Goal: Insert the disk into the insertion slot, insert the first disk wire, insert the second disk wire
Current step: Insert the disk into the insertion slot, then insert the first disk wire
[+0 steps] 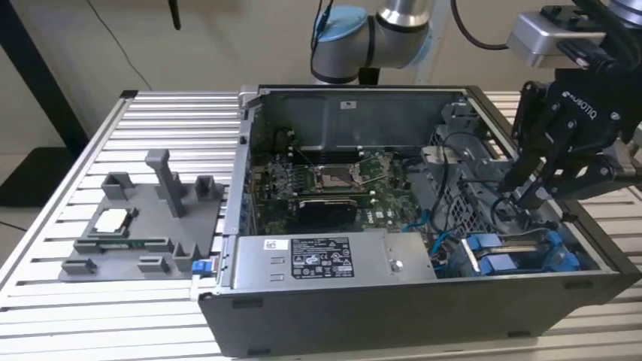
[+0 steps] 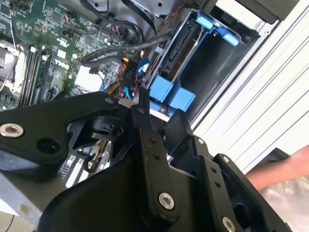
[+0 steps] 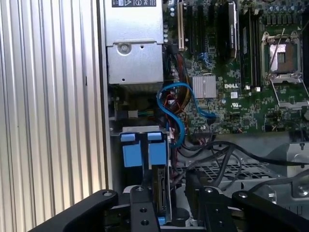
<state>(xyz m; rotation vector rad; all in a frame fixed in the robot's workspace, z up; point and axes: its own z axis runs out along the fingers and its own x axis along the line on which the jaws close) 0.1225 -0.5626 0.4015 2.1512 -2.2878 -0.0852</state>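
The disk [image 1: 513, 254] sat slotted in the case's [image 1: 401, 316] near corner, on the exterior view's right. The gripper [image 1: 528, 201] hung just above, its jaws part open. A wire step was likely in hand, demanding precise connector alignment.

Silver arm [image 1: 401, 11] with pale-blue joint caps; black linked tool [image 1: 531, 197] bears silver screws.

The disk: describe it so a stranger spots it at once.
Start at the open computer case. In its near corner on the exterior view's right, beside the stickered grey power-supply box, sits the disk. Unlike its grey neighbours, it wears a bright blue plastic frame.
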